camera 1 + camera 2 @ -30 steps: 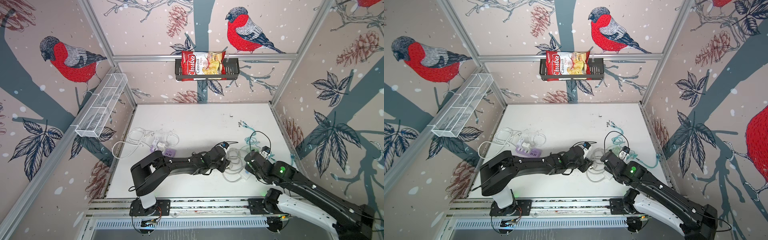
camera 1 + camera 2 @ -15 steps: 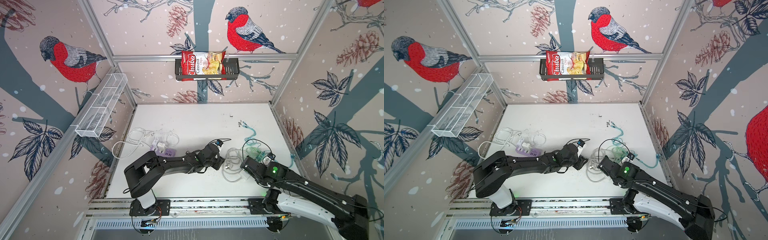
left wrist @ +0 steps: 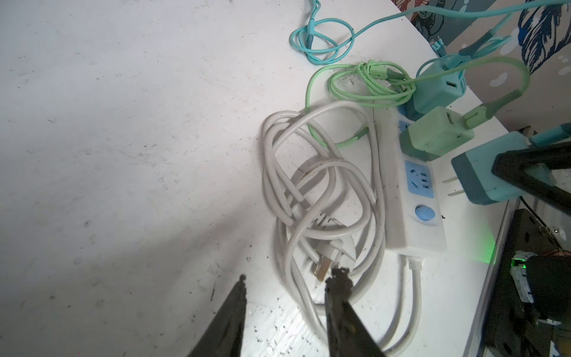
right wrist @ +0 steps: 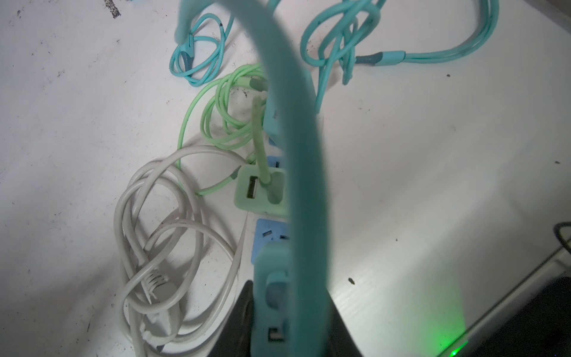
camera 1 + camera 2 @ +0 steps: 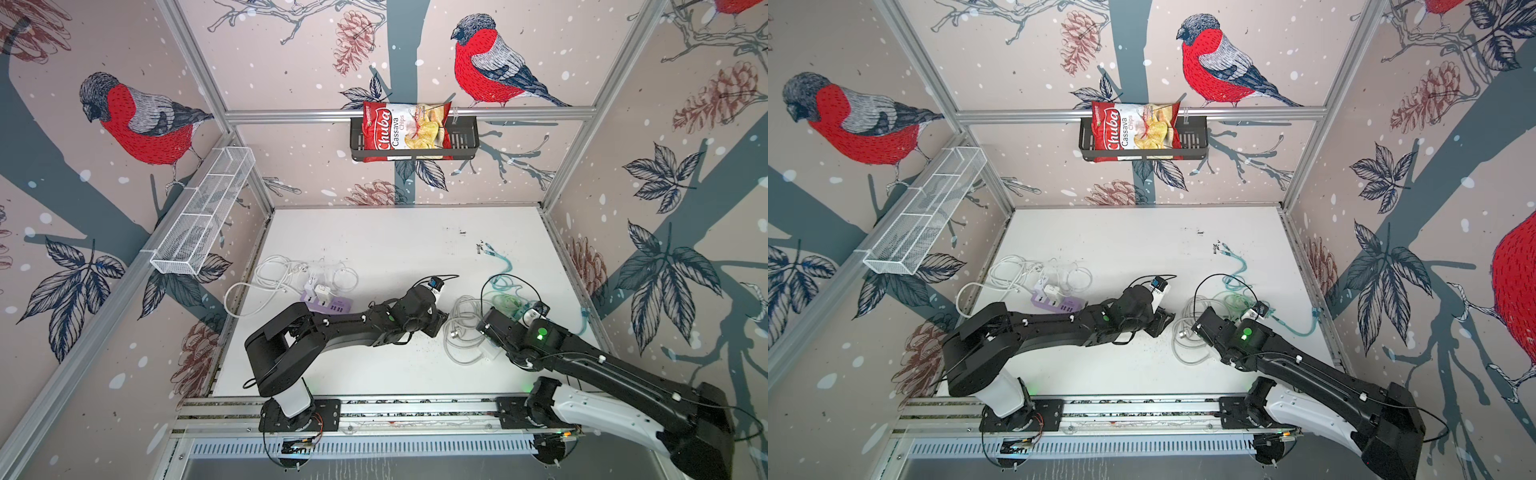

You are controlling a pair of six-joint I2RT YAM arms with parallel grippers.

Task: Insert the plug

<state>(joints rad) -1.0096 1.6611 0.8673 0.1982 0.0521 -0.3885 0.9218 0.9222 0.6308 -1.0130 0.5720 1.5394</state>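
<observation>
A teal plug [image 4: 272, 296] with two bare prongs, also seen as the teal plug [image 3: 488, 173] in the left wrist view, hangs just above the white power strip [image 3: 398, 222]. My right gripper [image 4: 278, 315] is shut on it. The prongs face the strip's free blue socket [image 3: 418, 179]. A green charger [image 3: 435, 133] and a blue-teal charger [image 3: 438, 89] sit in the strip's other sockets. My left gripper [image 3: 290, 275] stands open and empty by the coiled white cable [image 3: 321, 191]. In both top views the left gripper [image 5: 438, 322] and right gripper [image 5: 484, 332] face each other across the coil.
Teal and green cables [image 3: 364, 83] lie tangled behind the strip. A purple power strip [image 5: 328, 305] with white chargers and white cords lies at the left. A wire basket [image 5: 203, 216] and a rack with a chips bag [image 5: 405, 131] hang on the walls.
My right gripper has carried the plug a little toward the front, over the strip. My left gripper has drawn back slightly to the left of the coil.
</observation>
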